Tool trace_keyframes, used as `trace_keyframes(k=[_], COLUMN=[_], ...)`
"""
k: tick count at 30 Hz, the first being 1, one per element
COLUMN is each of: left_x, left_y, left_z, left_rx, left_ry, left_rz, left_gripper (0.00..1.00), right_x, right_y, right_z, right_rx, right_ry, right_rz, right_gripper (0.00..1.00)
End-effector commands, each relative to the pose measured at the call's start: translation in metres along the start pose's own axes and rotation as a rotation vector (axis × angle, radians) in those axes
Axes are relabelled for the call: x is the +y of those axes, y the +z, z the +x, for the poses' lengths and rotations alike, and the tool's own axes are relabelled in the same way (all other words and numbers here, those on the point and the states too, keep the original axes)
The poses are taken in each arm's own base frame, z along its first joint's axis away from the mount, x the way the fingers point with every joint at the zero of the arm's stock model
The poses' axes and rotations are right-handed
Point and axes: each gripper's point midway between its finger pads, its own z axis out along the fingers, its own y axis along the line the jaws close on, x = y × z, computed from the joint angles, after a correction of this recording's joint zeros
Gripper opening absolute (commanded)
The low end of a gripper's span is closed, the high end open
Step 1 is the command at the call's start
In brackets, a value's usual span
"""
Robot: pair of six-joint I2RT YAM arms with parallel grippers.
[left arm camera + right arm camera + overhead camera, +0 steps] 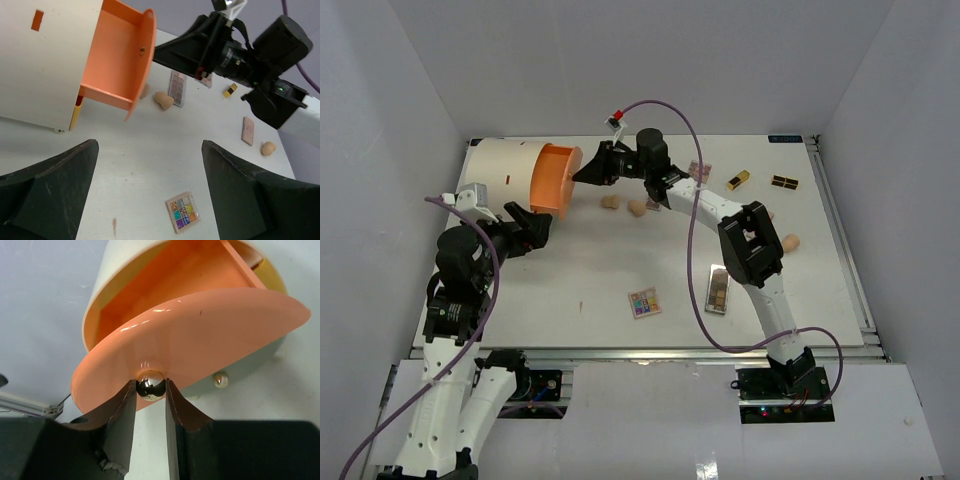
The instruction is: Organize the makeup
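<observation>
**Q:** What occupies the left edge of the table (590,260)?
**A:** The cream cylinder (505,168) lies on its side in the far-left corner, close to the left wall. Its orange drawer (555,178) stands pulled out toward the centre. The left gripper (150,145) hovers just in front of the drawer, jaws spread wide and holding nothing.

**Q:** And at the drawer front?
**A:** The right gripper (151,390) is clamped on the shiny knob (150,381), with a finger touching each side.

**Q:** Where does the makeup (643,302) lie?
**A:** All of it is on the table, outside the drawer. A tan sponge (610,202) and a second sponge (637,207) sit just right of the drawer. The square palette (183,212) and long palette (718,290) lie near the front edge. A third sponge (790,241) lies farther right. The lipstick tube (738,180) and compact (784,182) are far right, short of the edge.

**Q:** Where is there open room?
**A:** Bare white surface lies between the left gripper and the square palette, and again right of the long palette. Plain pale walls (650,60) enclose three sides.
</observation>
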Motion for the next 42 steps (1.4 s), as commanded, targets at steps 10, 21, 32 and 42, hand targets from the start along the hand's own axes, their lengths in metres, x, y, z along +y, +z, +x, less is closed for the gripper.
trace_keyframes(k=[10,21,32,42], left_x=[-0.005,-0.03,-0.074,-0.149], left_y=[0.003,0.001,0.013,0.044], left_z=[-0.019,-0.011,0.021,0.12], left_rx=[-0.028,0.029,0.229,0.452], left_ry=[0.067,0.106,0.06,0.187], left_rz=[0.003,0.148,0.398,0.396], left_gripper=[0.95,0.96,0.88,0.86], right_x=[0.01,0.023,0.051,0.061], right_y=[-0.044,-0.078,-0.205,-0.318], right_z=[-0.014,-0.031,0.015,0.05], right_rx=[-0.031,-0.028,0.11,0.064], right_ry=[-0.074,-0.176,-0.301,-0.395], right_rz=[-0.01,-0.053,-0.024,0.147], right_gripper=[0.37,0.95,0.9,0.9])
